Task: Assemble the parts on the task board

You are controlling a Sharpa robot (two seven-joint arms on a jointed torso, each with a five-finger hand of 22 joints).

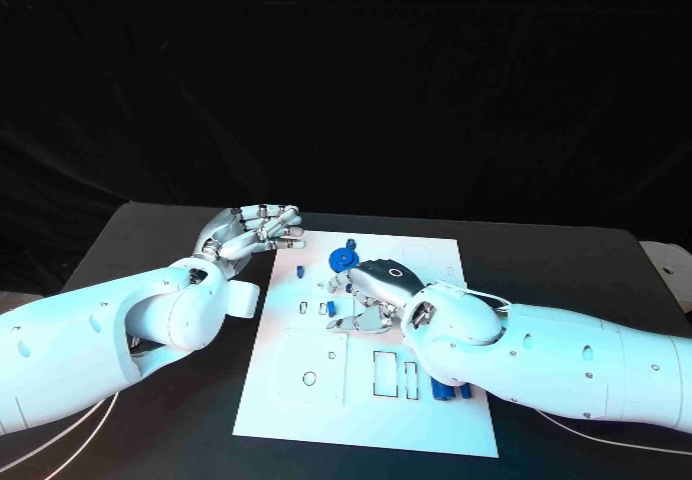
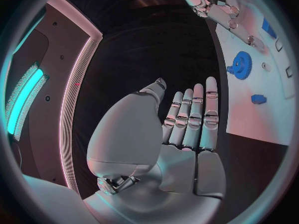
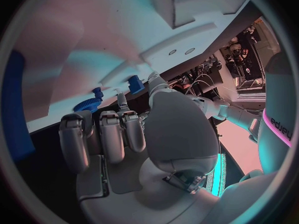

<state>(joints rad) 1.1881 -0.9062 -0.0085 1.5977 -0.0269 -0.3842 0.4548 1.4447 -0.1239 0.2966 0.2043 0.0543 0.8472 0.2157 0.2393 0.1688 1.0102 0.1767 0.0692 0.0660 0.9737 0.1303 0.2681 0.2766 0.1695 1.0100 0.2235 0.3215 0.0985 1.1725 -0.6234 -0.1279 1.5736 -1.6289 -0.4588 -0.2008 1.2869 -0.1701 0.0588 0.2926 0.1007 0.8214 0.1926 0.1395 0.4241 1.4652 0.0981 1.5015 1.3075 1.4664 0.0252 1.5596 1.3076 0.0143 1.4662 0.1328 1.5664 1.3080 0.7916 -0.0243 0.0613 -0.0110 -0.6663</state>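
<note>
Over the task board point(image 1: 433, 420), mid-plate, right hand point(image 1: 372, 292) reaches fingers-down at a small blue part point(image 1: 332, 309) (grip unclear, cannot tell), blue gear point(image 1: 343, 260) just beyond; left hand point(image 1: 257, 231) empty, fingers extended together; advise slow, square seating.

Black worktop point(image 1: 577, 262) is lying under the scene, its surface matte and dark. Black backdrop point(image 1: 346, 90) is hanging behind its far edge. White cables point(image 1: 65, 428) are trailing across the near left part of the worktop
</note>
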